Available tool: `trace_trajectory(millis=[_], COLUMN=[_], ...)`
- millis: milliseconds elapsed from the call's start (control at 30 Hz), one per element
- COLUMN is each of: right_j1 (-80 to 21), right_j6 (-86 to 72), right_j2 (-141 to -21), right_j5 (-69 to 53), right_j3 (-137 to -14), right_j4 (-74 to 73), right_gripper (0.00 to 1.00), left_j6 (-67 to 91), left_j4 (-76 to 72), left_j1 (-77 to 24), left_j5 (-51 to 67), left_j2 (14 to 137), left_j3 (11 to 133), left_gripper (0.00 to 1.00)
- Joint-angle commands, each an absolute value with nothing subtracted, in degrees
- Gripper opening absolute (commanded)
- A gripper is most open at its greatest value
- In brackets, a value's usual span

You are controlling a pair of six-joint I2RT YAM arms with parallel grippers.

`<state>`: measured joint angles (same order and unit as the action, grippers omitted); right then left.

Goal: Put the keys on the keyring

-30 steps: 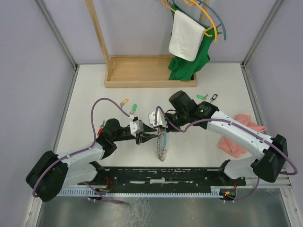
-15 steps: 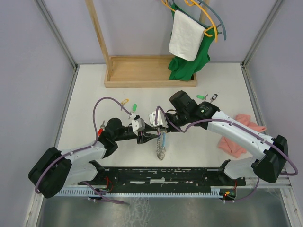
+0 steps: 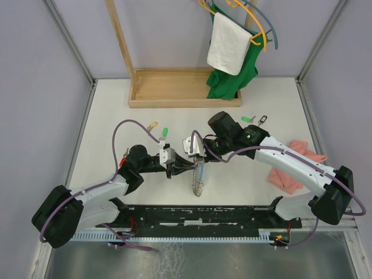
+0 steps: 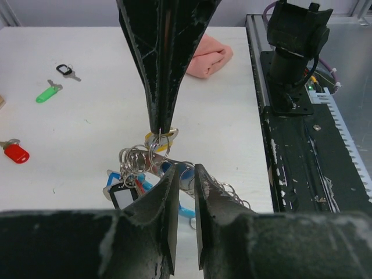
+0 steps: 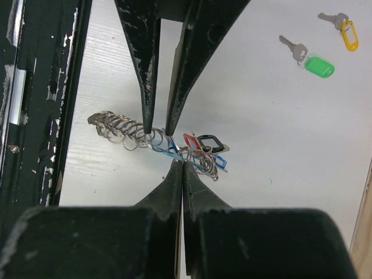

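The keyring (image 3: 197, 180), a grey coil and light-blue tube with a bunch of tagged keys, hangs above mid-table. It also shows in the left wrist view (image 4: 186, 177) and the right wrist view (image 5: 125, 128). My left gripper (image 3: 168, 160) (image 4: 185, 174) has narrow jaws slightly open beside the coil. My right gripper (image 3: 195, 150) (image 5: 182, 164) is shut on a yellow-tagged key (image 4: 160, 137) right above the bunch. Loose keys lie apart: yellow (image 3: 153, 124), green (image 3: 165, 132), green (image 3: 248, 120), black (image 3: 263, 118), red (image 4: 14, 153).
A pink cloth (image 3: 293, 165) lies at the right. A wooden stand base (image 3: 174, 96) with a green garment and white towel on hangers is at the back. The black arm rail (image 3: 203, 218) runs along the near edge.
My left gripper has shifted slightly, right and then back left, beside the keyring. The right gripper and the keyring stay almost still.
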<state>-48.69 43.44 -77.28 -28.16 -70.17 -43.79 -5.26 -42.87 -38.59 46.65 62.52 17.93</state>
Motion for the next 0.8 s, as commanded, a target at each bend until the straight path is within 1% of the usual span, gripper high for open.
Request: trace_trajectory(millis=[0, 167, 333, 467, 767], right_j1=[-48.56, -48.52, -48.52, -48.51, -48.56], right_j6=[44.34, 44.7, 45.62, 46.44, 47.59], right_j2=[-75.32, -74.94, -74.23, -73.72, -73.28], right_j5=[-27.87, -28.19, -29.51, -29.74, -31.09], right_j3=[-71.67, -71.64, -71.13, -70.84, -70.84], right_j4=[-40.52, -40.66, -41.09, -41.48, -42.17], right_gripper=[0.01, 0.01, 0.01, 0.0, 0.01], left_j6=[-5.77, -7.73, -9.14, -10.13, -10.89], left_j4=[-44.06, -40.45, -40.13, -42.17, -43.86], left_j1=[-39.34, -41.53, -41.49, -41.2, -39.67], left_j5=[50.64, 52.58, 44.24, 38.01, 38.79], left_j2=[60.1, 60.12, 57.87, 57.05, 61.32], left_j3=[18.81, 19.83, 19.07, 18.81, 21.96], left_gripper=[0.23, 0.27, 0.34, 0.37, 0.4])
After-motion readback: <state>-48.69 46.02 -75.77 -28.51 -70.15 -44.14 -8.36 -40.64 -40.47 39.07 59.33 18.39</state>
